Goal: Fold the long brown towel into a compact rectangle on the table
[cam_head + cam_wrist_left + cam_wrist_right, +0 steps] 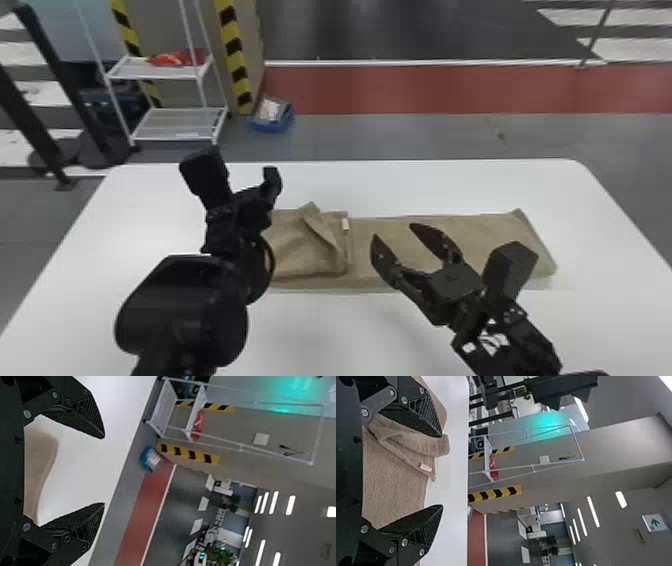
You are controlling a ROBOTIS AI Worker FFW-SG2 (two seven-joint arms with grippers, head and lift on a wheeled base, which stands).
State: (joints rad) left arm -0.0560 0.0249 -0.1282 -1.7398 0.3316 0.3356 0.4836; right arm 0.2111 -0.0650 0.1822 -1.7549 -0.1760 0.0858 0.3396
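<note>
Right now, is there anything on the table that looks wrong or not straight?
Yes, the brown towel looks untidy: in its folded left part, a loose flap lies crooked across the top, and a tip pokes past the far edge.

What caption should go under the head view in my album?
Right gripper open above a brown towel, its left end folded over, on a white table.

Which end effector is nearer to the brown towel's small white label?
Right. The right end effector is open above the towel, just right of the label. The left end effector is farther off, to the label's left, by the folded part.
</note>
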